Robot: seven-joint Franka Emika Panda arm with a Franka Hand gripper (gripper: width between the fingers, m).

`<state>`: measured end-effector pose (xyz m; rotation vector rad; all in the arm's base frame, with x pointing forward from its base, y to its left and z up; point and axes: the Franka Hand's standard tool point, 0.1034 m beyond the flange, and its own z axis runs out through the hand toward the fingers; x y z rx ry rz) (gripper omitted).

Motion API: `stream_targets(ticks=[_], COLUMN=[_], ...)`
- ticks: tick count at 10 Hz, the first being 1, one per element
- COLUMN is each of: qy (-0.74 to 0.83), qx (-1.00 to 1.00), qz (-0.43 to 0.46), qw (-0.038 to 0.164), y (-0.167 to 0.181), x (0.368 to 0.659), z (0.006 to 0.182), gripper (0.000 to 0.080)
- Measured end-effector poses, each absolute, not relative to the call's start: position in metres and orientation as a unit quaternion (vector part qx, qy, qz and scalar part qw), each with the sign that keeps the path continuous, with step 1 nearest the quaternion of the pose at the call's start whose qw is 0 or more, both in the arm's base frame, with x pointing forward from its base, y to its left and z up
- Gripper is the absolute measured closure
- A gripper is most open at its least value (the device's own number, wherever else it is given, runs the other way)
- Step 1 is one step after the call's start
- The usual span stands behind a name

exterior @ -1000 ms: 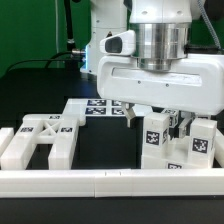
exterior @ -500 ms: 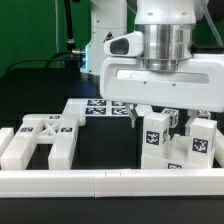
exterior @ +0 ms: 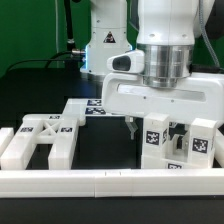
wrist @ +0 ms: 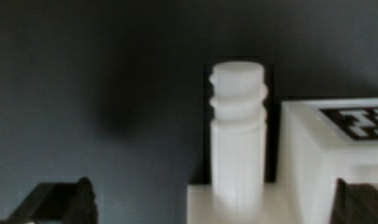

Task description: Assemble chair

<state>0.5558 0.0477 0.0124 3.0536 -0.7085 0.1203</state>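
Because my next move turns on one lineup, I start between my own fingers [wrist: 61, 200]. My gripper [exterior: 153, 127] is spread wide and holds nothing. In the wrist view both fingertips stand clear of the peg [wrist: 237, 120] that lies in the gap between them, with dark table showing on one side of it. The peg is a slim white post with a ridged, threaded end. Its long axis looks level, across the line of my fingers, so I judge that a straight drop would bring the pads down on either side of it. It grows out of the seat [exterior: 158, 148], a blocky white part with a tag [wrist: 364, 120] on its top face just beside the peg.

In the exterior view the seat stands right under my hand, at six o'clock from my wrist. A second block [exterior: 202, 140] stands just beside it at three o'clock. The frame [exterior: 40, 142] lies flat, well apart from me at about eight o'clock. The rail [exterior: 100, 182] runs across in front of all of them. The marker board [exterior: 98, 106] lies on the table behind, toward ten o'clock.

My arm hangs low over the table. The wrist is vertical, the hand points straight down, and the fingers open along the nine-to-three line. I cannot tell from either view how deep the fingertips sit against the peg.
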Motion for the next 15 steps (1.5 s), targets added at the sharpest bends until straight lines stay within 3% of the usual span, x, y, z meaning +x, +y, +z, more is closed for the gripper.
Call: stream_targets(ticks=[4,5,6,7,8,13,15], qy=[-0.231,-0.230,-0.230,-0.230,-0.230,-0.222,-0.194], qx=[0.972,0.972,0.972,0.972,0.972,0.974,0.980], qz=[0.039,0.039,0.039,0.038,0.039,0.038,0.029], qw=[0.005,0.005,0.005,0.005,0.005,0.004,-0.006], y=[0.047,0.047,0.047,0.047,0.047,0.044,0.035], x=[0.554,0.554,0.554,0.554,0.554,0.555,0.560], z=[0.007,0.007,0.006,0.006,0.006,0.012,0.043], gripper=[0.0150,0.0257,0.0257,0.0441,0.0554,0.0553,0.0553])
